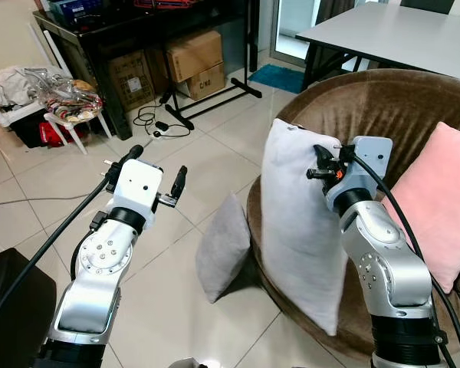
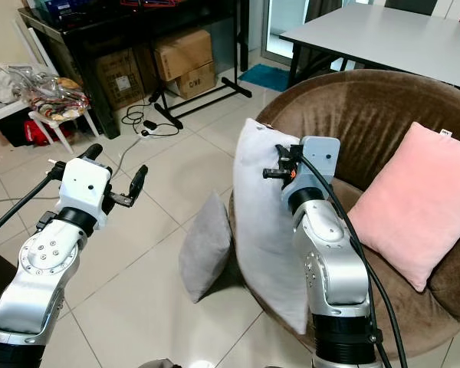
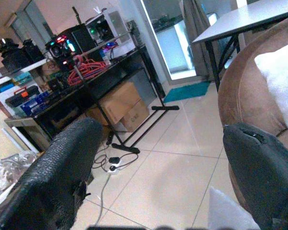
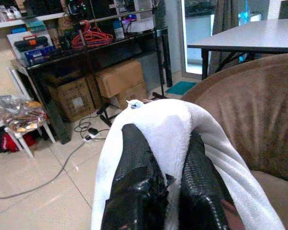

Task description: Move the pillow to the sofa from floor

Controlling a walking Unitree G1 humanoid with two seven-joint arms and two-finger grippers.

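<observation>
Here, the robot's right hand is clamped on the top edge of a large white pillow, its two black fingers pinching a fold of the soft cover between them. The pillow hangs upright from that grip, its lower corner well below the hand and down near the front rim of the round brown sofa; I cannot tell whether it bears any weight there. Holding it by the top edge seems a sensible choice, since the limp cushion then hangs straight and can be swung over the rim. Just behind the hand and to its outer side, a pink cushion leans against the sofa back, leaving open seat between it and the white pillow. The left hand hovers out over the tiled floor with its fingers spread apart and holding nothing, probably kept ready to steady the load. Below and between the two hands, a smaller grey pillow stands on the floor, leaning against the sofa base. By my reading, the white pillow is close to delivered and needs only lowering and release onto the seat.
</observation>
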